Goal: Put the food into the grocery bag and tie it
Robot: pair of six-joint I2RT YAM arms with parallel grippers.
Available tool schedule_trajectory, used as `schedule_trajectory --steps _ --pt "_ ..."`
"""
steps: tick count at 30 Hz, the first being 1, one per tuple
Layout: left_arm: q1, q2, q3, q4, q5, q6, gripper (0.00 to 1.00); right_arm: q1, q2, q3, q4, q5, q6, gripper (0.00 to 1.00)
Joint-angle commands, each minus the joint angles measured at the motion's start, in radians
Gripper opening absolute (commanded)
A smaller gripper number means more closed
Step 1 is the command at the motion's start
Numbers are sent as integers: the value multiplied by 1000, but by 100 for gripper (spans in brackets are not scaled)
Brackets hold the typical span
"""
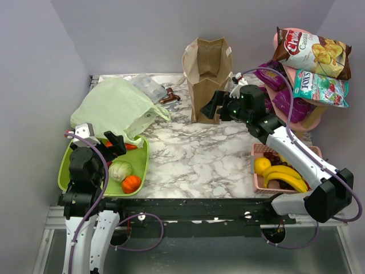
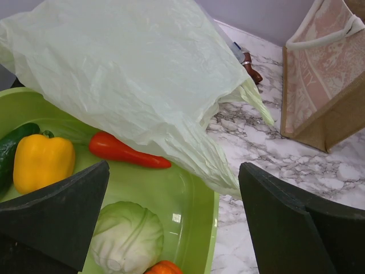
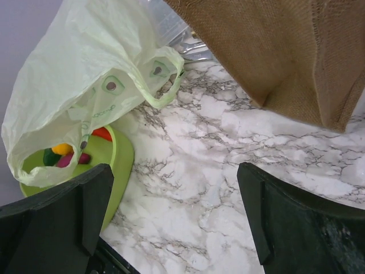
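My left gripper (image 1: 113,144) and right gripper (image 1: 210,108) stood wide open, holding nothing. I judged that the grocery bag (image 1: 117,105), at twelve o'clock from the cabbage (image 1: 120,170), needed its mouth spread before loading.

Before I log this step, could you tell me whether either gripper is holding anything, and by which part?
Nothing is held: the left gripper is open over the tray, the right gripper open over the table.
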Motion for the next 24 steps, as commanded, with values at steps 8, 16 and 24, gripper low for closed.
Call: schedule_trajectory --steps 8,16,24 --pt "4 -4 9 20 20 -8 99 -1 46 38 -62 -185 -10 100" --pt "-38 23 14 11 19 -28 95 13 40 21 -33 -305 -17 100" --pt "-241 75 49 -92 -209 -91 88 129 96 111 -147 -163 -92 100"
